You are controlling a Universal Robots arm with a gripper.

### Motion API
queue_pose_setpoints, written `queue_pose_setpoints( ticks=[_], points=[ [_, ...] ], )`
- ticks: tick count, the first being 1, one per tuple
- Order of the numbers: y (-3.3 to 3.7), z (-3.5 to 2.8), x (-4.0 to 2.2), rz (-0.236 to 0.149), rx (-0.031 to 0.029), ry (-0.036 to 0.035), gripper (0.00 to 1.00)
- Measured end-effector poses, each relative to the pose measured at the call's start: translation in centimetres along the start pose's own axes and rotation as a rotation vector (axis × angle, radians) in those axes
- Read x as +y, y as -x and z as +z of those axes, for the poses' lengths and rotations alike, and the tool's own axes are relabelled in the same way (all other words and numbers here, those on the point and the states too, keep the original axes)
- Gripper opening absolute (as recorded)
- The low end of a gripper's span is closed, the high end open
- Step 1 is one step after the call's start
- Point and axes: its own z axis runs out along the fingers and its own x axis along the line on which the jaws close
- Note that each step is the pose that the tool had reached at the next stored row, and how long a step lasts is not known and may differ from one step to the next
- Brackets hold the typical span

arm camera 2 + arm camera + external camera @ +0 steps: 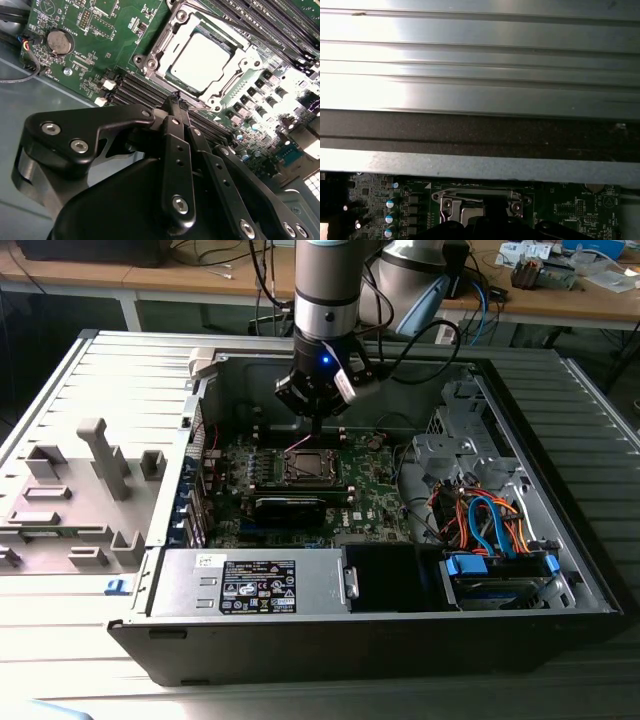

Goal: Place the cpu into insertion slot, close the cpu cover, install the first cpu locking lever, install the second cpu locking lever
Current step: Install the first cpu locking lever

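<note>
Where black card slots (145, 90) flank the gripper (176, 100), cpu (202, 62) just beyond.

1. The exterior view looks down at an angle from above and in front of the open computer case (560, 570), far enough back to take in the whole case, the grey ribbed table (120, 370) it lies on and a wooden bench (560, 302) behind.
2. The second wrist view sits just behind the gripper (176, 100), looking along its black fingers, close to the green circuit board (95, 45) and the insertion slot (200, 60).
3. The first wrist view faces across the board towards the case wall (480, 165) and ribbed table beyond.
4. All three views share the insertion slot and the board around it.
</note>
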Motion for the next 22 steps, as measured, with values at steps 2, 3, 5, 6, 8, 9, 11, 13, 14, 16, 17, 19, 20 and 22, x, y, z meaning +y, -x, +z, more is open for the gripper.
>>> queue_pose_setpoints(
  ticks=[2,3,5,6,8,9,11,13,14,16,17,19,20,22],
  points=[
    [0.0,0.02,0.0,0.0,-0.0001,0.0001,0.11],
    [0.0,0.04,0.0,0.0,-0.0001,0.0002,0.11],
    [0.0,0.06,0.0,0.0,-0.0001,0.0001,0.11],
    [0.0,0.07,0.0,0.0,-0.0001,0.0001,0.11],
    [0.0,0.11,0.0,0.0,-0.0001,0.0001,0.11],
    [0.0,0.12,0.0,0.0,-0.0001,0.0001,0.11],
    [0.0,0.16,0.0,0.0,-0.0001,0.0002,0.11],
    [0.0,0.2,0.0,0.0,-0.0001,0.0002,0.11],
    [0.0,0.25,0.0,0.0,-0.0002,0.0003,0.11],
    [0.0,0.29,0.0,0.0,-0.0001,0.0001,0.11],
    [0.0,0.31,-0.01,0.0,-0.0001,0.0,0.11],
    [0.0,0.35,-0.01,0.0,-0.0001,0.0001,0.11],
    [0.0,0.38,-0.01,0.0,-0.0001,0.0002,0.11],
    [0.0,0.47,-0.01,0.0,-0.0002,0.0002,0.11]
  ],
)
